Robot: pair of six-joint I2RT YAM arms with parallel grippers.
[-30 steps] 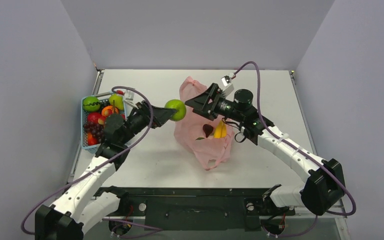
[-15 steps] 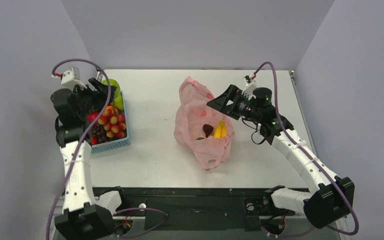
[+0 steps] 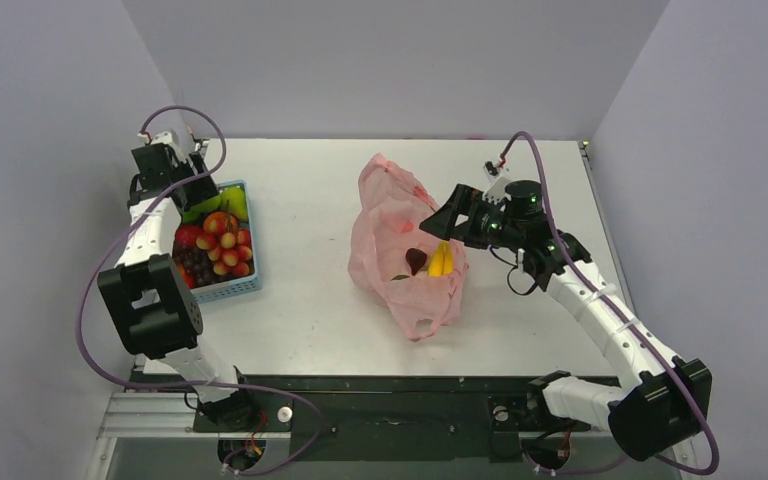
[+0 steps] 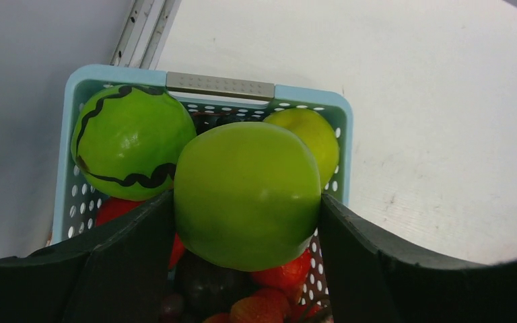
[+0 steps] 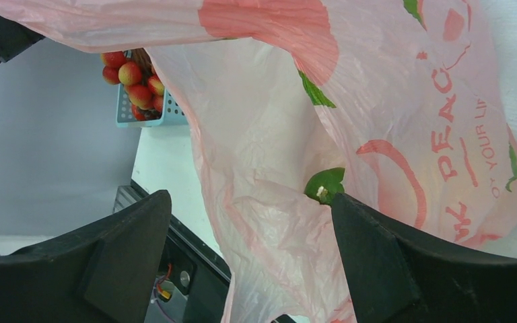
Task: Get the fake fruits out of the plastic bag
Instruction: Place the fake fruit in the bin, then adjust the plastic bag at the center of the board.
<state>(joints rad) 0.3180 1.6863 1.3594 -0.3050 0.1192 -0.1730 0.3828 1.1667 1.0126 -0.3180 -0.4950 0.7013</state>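
Note:
The pink plastic bag (image 3: 400, 250) lies crumpled at the table's middle. Yellow bananas (image 3: 441, 260) and a dark red fruit (image 3: 416, 261) show inside it. My left gripper (image 4: 246, 202) is shut on the plain green apple (image 4: 246, 192) and holds it just above the far end of the light-blue basket (image 4: 219, 85). In the top view the left gripper (image 3: 195, 195) hangs over the basket's (image 3: 228, 289) back. My right gripper (image 5: 249, 202) is open, with bag film (image 5: 269, 155) between its fingers. It sits at the bag's right side (image 3: 447, 215). A green leaf (image 5: 324, 185) shows through the film.
The basket holds a green ball with a dark zigzag stripe (image 4: 131, 151), a yellow-green fruit (image 4: 316, 131), strawberries, dark grapes and a cluster of red-yellow round fruits (image 3: 225, 240). The left wall stands close beside the basket.
My left arm swung the green apple from beside the bag over to the basket's far end. My right gripper drew back a little to the right, along the bag's edge.

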